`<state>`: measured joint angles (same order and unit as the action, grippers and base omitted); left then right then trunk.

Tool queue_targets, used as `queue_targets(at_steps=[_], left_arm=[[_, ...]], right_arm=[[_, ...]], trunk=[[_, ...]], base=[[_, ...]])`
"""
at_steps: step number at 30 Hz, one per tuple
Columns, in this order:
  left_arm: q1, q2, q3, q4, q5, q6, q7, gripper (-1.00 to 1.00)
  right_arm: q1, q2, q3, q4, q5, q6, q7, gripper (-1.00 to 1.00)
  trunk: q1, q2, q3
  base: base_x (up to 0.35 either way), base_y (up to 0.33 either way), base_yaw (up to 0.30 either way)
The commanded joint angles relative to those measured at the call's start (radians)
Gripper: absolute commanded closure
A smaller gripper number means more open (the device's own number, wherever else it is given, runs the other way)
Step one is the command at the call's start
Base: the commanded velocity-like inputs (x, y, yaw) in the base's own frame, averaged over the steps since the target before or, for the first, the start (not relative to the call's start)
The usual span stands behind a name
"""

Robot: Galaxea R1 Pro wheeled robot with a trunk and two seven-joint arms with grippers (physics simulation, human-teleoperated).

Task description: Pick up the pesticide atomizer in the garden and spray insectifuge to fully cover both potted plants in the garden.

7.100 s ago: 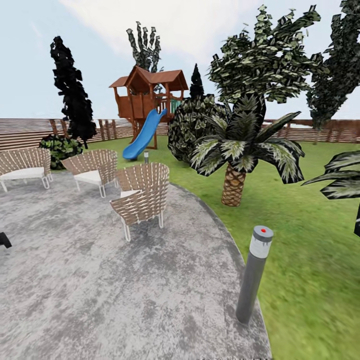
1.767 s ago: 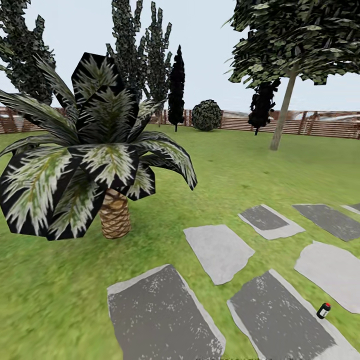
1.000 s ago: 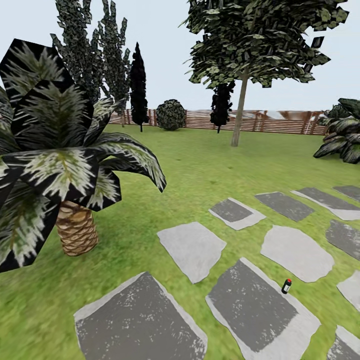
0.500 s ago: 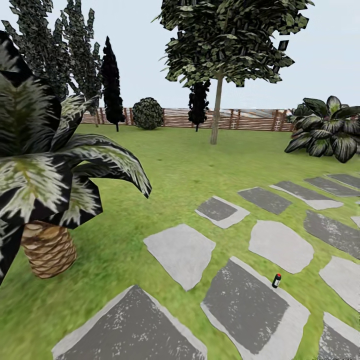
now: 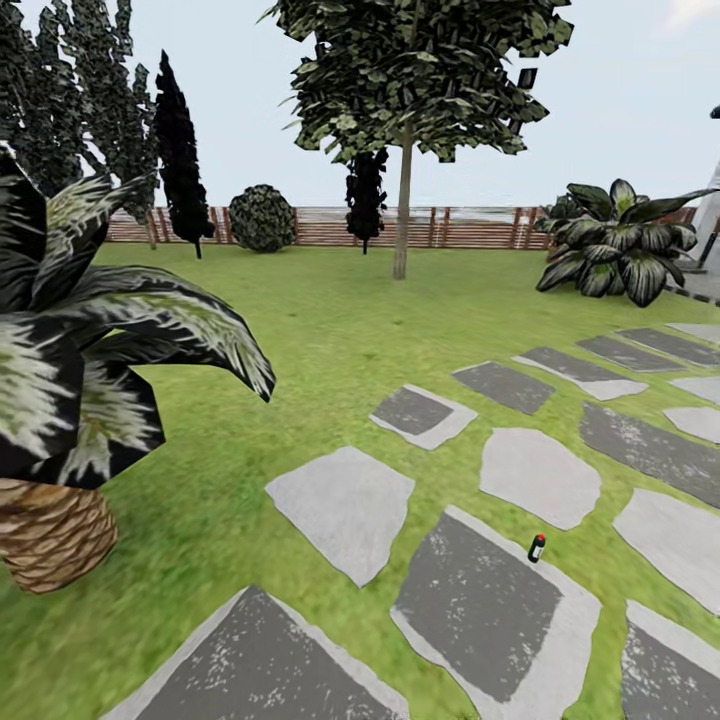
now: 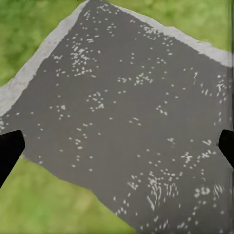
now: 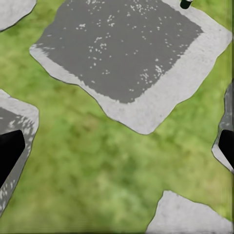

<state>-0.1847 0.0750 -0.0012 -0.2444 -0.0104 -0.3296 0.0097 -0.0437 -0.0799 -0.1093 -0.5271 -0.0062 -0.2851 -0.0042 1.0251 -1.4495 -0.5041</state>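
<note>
Standing on a paving slab, probably the pesticide atomizer; both hands spread.

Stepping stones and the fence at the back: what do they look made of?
Stepping stones: looks like flat-cut stone or concrete, matte, pale rims with darker speckled centres on some. Fence: likely wood, reddish-brown horizontal slats between upright posts. Both are simulator textures, so this is by look alone.
</note>
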Motion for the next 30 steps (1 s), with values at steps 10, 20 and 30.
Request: queue_targets(at_steps=[10, 20, 30], left_arm=[[0.0, 0.0, 0.0, 0.0, -0.001, -0.003, 0.001, -1.0], [-0.001, 0.0, 0.0, 0.0, -0.001, -0.002, 0.001, -1.0], [0.0, 0.0, -0.003, 0.001, -0.002, -0.002, 0.001, -1.0]], right_arm=[[-0.001, 0.0, -0.05, -0.001, -0.002, -0.003, 0.0, -1.0], [-0.001, 0.002, -0.063, 0.001, -0.003, -0.003, 0.006, -1.0], [-0.001, 0.002, -0.063, 0.002, -0.003, -0.003, 0.006, -1.0]], trunk=[[0.0, -0.001, -0.012], [0.0, -0.001, -0.017], [0.0, -0.001, -0.017]], base=[[0.001, 0.0, -0.224], [0.259, 0.097, -0.277], [0.325, 0.078, -0.299]])
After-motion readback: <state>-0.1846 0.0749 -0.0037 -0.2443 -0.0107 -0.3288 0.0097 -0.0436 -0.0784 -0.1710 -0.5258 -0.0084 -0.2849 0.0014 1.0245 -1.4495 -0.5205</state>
